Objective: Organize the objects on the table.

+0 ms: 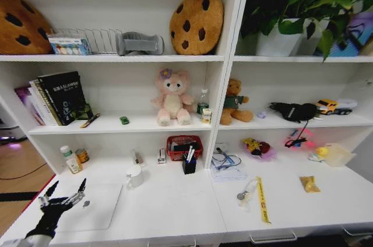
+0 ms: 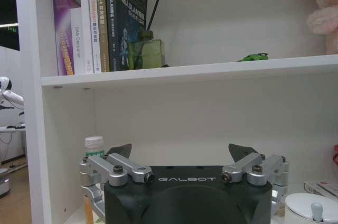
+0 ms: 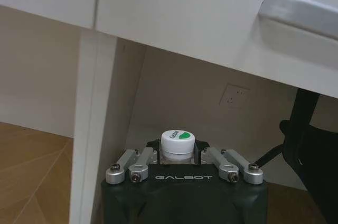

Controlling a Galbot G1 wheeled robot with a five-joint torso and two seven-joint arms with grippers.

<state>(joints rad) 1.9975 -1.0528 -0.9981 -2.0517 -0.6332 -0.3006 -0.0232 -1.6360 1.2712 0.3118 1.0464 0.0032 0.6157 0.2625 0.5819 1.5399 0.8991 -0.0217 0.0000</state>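
The slim silver laptop (image 1: 99, 207) lies closed at the table's (image 1: 175, 209) front left. My left gripper (image 1: 65, 191) hovers open over the laptop's left edge, its jaws spread wide with nothing between them (image 2: 182, 152). A tiny green toy car (image 1: 124, 120) (image 2: 253, 57) sits on the middle shelf, beside a dark marker (image 1: 90, 120). My right gripper (image 3: 178, 152) hangs below the table's drawer front, shut on a small bottle with a white, green-marked cap (image 3: 178, 142).
Books (image 1: 55, 98) and a pink plush (image 1: 172, 98) stand on the shelf. On the table are a white mug (image 1: 135, 176), a black pen cup (image 1: 189, 164), a red basket (image 1: 184, 145), small bottles (image 1: 71, 159), cables (image 1: 224, 161) and a yellow tape (image 1: 262, 200). A metal drawer handle (image 3: 301, 8) is close above the right gripper.
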